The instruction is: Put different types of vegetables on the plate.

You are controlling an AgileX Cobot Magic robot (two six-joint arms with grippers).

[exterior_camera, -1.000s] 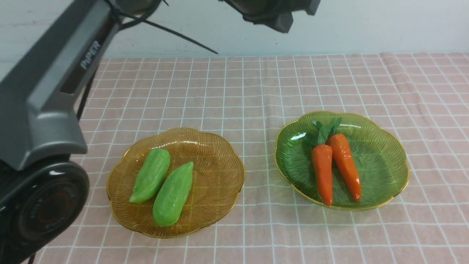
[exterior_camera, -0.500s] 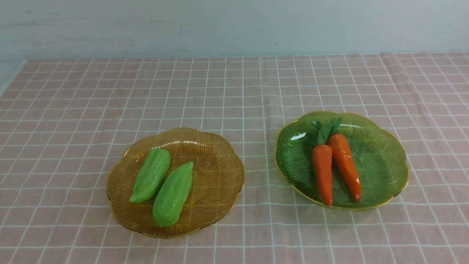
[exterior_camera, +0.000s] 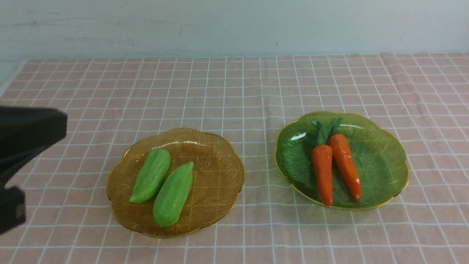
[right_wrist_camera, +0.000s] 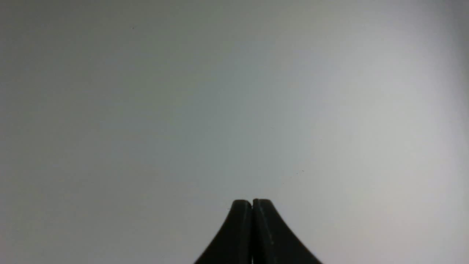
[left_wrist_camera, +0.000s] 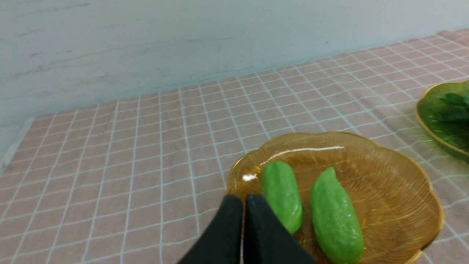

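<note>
**Trainee:** Where do the vegetables lie?

**Me:** Two green gourds lie side by side on the amber plate, close together and perhaps touching; two carrots lie side by side on the green plate, leafy tops toward the wall; the plates stand apart on the checked cloth. Each plate holds one kind only, so I judge the mixing not yet begun.

**Trainee:** And the grippers?

**Me:** The left gripper is clenched with nothing in it, its tips still well above the height of the amber plate and the gourds; the front view shows only a dark part of the left arm at its edge. The right gripper is likewise closed and empty, facing a blank surface; I can't tell where it is relative to the plates.

**Trainee:** How would you take that gourd well?

**Me:** I'd spread the jaws before descending; straddle the gourd across its narrow width near the middle; come down between the two gourds carefully, since the gap is slim; squeeze gently, as the glossy plastic looks slippery; lift clear of the raised rim before crossing to the green plate.
</note>
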